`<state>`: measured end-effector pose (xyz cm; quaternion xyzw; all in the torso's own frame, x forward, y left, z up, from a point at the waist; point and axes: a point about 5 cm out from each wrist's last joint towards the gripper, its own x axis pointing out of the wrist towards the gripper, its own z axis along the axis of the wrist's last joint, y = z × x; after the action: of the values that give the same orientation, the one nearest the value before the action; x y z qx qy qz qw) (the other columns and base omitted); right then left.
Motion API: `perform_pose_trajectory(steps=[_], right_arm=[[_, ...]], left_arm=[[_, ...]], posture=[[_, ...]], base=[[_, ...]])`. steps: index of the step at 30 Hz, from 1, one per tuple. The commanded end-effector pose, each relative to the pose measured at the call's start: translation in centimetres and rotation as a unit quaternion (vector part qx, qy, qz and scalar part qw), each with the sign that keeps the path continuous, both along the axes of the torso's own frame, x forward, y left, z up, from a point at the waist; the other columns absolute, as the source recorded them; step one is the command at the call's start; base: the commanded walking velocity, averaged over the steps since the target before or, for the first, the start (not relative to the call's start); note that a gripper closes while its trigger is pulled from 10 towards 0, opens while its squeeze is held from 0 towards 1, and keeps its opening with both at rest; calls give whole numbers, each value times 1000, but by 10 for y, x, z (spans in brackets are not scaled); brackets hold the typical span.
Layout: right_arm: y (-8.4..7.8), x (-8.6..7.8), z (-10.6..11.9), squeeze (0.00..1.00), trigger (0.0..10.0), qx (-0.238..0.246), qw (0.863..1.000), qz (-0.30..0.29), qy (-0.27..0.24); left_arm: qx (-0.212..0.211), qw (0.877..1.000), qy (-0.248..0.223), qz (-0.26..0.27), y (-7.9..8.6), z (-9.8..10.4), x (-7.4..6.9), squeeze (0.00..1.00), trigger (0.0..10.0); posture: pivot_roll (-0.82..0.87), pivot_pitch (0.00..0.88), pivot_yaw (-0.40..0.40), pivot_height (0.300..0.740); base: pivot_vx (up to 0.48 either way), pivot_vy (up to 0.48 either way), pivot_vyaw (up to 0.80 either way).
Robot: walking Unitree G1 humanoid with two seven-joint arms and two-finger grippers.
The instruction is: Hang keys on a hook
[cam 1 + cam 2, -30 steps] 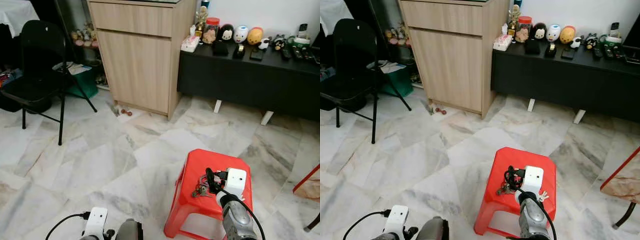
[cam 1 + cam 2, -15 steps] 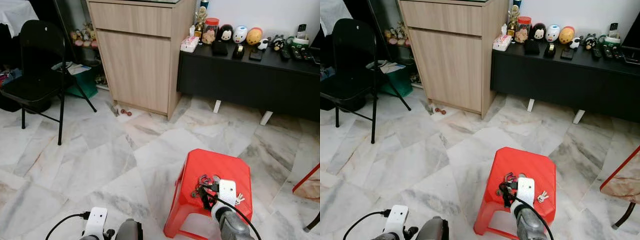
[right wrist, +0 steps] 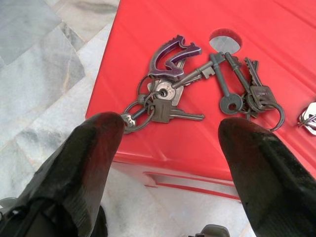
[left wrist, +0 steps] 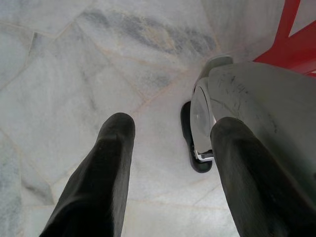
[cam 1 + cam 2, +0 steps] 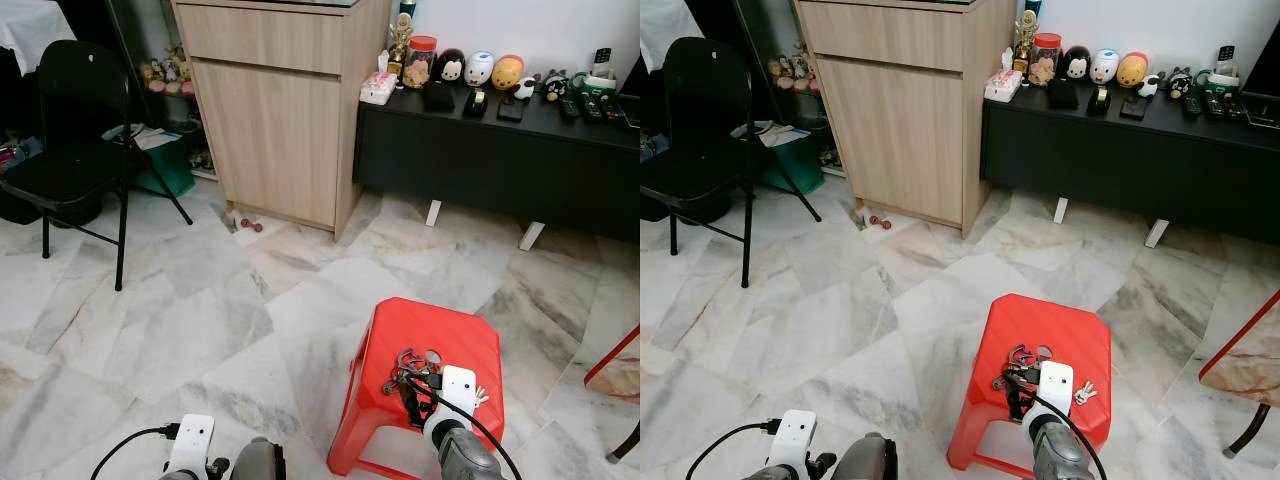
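Observation:
A bunch of keys [image 3: 170, 96] with a purple carabiner lies on the red plastic stool [image 5: 440, 325], close to its near edge. A second ringed bunch [image 3: 249, 94] lies beside it, touching it. My right gripper [image 3: 170, 129] hovers open just above the stool's near edge, and the keys lie a little beyond and between its fingers [image 3: 94, 148]. In the left eye view the keys [image 5: 410, 365] show just ahead of the right gripper [image 5: 411, 395]. My left gripper [image 4: 173, 126] hangs open low over the marble floor.
A small bunch of silver keys [image 3: 308, 116] lies at the stool's right side. A wooden cabinet [image 5: 285, 110] and a low black sideboard [image 5: 500, 160] with figurines stand ahead. A black folding chair [image 5: 80, 150] is at the left, and a red-edged table corner [image 5: 615, 365] at the right.
My right gripper has drawn back from over the middle of the stool to its near edge, uncovering the keys. The keys have stayed in place.

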<state>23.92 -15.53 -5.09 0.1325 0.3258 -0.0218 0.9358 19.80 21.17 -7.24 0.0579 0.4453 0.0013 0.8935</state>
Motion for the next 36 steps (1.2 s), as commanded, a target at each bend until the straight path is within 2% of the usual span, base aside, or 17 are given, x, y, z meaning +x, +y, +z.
perform_pose_trajectory(steps=[1, 24, 31, 36], right_arm=[[1, 1, 1, 0, 10000, 3, 1000, 0, -1], [0, -1, -1, 0, 10000, 0, 1000, 5, 5], [-15, -5, -4, 0, 10000, 9, 996, -82, 27], [-21, -8, -6, 0, 10000, 10, 994, -101, 42]], left_arm=[[-2, 1000, -4, 4, 0, 1, 1, 0, 10000], [-2, 1000, -5, 5, 0, 1, 2, 0, 10000], [0, 1000, -5, 4, 0, 1, 2, 0, 10000], [-1, 1000, -6, 5, 0, 1, 2, 0, 10000]], posture=[[77, 28, -21, 648], [79, 30, -22, 648], [79, 29, -20, 648], [79, 29, -20, 648]], base=[[0, 0, 0], [0, 0, 0], [0, 0, 0], [0, 0, -84]])
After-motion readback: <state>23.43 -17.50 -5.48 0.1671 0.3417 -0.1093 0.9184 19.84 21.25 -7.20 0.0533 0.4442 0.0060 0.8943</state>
